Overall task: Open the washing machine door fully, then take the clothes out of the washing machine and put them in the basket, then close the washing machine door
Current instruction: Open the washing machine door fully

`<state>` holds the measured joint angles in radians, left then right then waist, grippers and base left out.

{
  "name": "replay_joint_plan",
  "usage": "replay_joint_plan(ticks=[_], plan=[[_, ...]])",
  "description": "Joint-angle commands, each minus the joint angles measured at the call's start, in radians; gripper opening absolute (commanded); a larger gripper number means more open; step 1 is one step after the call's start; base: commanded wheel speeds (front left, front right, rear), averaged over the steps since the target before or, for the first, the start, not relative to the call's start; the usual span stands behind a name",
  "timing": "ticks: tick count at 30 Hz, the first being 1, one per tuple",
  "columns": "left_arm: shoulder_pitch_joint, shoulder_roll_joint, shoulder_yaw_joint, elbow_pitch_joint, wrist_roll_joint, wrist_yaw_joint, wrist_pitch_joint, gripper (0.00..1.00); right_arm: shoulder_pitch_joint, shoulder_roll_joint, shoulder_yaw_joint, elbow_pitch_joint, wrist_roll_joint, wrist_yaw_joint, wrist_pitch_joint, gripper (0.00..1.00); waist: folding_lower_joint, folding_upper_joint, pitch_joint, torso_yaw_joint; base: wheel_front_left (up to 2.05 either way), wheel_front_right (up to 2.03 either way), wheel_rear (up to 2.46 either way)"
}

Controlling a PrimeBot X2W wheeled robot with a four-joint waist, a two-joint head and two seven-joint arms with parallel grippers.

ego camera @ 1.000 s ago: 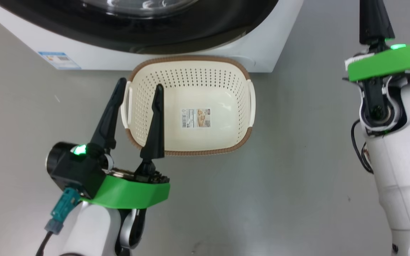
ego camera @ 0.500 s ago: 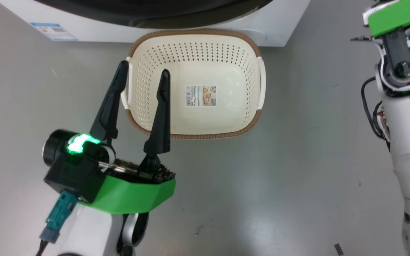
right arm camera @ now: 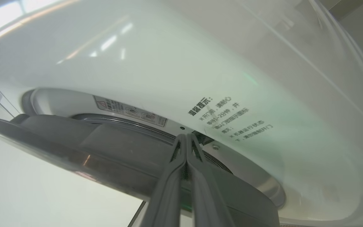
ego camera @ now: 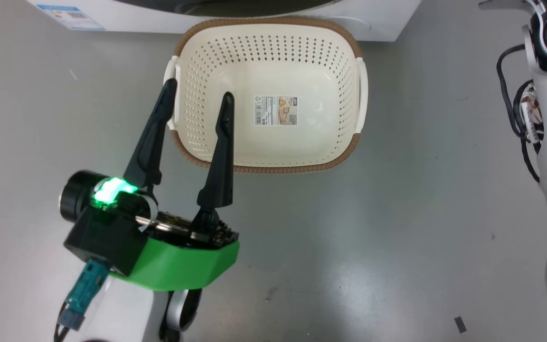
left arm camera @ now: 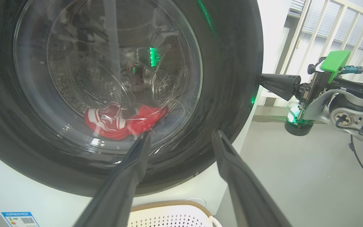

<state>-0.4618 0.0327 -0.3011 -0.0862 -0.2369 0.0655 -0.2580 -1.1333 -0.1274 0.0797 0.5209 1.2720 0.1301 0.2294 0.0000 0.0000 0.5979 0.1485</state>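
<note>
Tool status: left tool point(ego camera: 200, 90) has its jaws apart and empty, held over the left side of the basket point(ego camera: 264, 169) as the head camera sees it. Right tool point(right arm camera: 184, 138) has its jaws pressed together on nothing. Its tip is at the latch-side edge of the door point(left arm camera: 232, 94), right by the seam between the door and the white front of the washing machine point(left arm camera: 27, 201). Can't tell if the tip is behind the rim or only touching it.

Door looks already ajar, so I'd call this step 1 of 3.

Door: rigid and hinged, probably moderate weight, with the latch already released. The black rim is glossy, so slippery for a side pinch, and the bulging glass gives no hold. Best purchase, my guess: hook the closed fingers behind the edge at the seam and pull along the swing arc, not straight out.

Load: clothes point(left arm camera: 118, 121), 1 red piece with white stripes, lying at the bottom of the drum and seen through the glass. Soft, light, limp. Pinch a raised fold near the middle with the open tool. A corner grab likely lets it trail and snag on the door seal.

Basket: empty, on the floor just in front of the machine. It looks like light plastic, so it probably skids if bumped.
</note>
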Motion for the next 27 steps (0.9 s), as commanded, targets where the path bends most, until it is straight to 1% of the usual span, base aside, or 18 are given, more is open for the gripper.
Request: replay_joint_plan(ticks=[1, 9, 16, 27], plan=[[-0.014, 0.018, 0.019, -0.03, 0.015, 0.006, -0.004, 1.0, -0.028, 0.021, 0.013, -0.02, 0.012, 0.001, 0.017, 0.0, 0.0, 0.0, 0.007, 0.007, 0.0, 0.0, 0.0], [-0.02, 0.018, 0.008, -0.027, 0.003, 0.008, -0.004, 1.0, -0.074, 0.015, 0.007, 0.017, 0.043, 0.001, 0.078, 0.0, 0.0, 0.0, 0.017, 0.03, 0.0, 0.0, 0.0], [-0.024, 0.018, 0.0, -0.022, 0.005, 0.011, -0.004, 1.0, -0.107, 0.005, 0.012, 0.05, 0.063, 0.001, 0.16, 0.0, 0.0, 0.0, 0.029, 0.045, 0.0, 0.0, 0.0], [-0.037, 0.018, -0.005, 0.0, 0.007, 0.0, -0.004, 1.0, -0.104, 0.022, 0.029, 0.036, 0.09, 0.001, 0.247, 0.0, 0.0, 0.0, 0.024, 0.032, 0.0, 0.0, 0.0]])
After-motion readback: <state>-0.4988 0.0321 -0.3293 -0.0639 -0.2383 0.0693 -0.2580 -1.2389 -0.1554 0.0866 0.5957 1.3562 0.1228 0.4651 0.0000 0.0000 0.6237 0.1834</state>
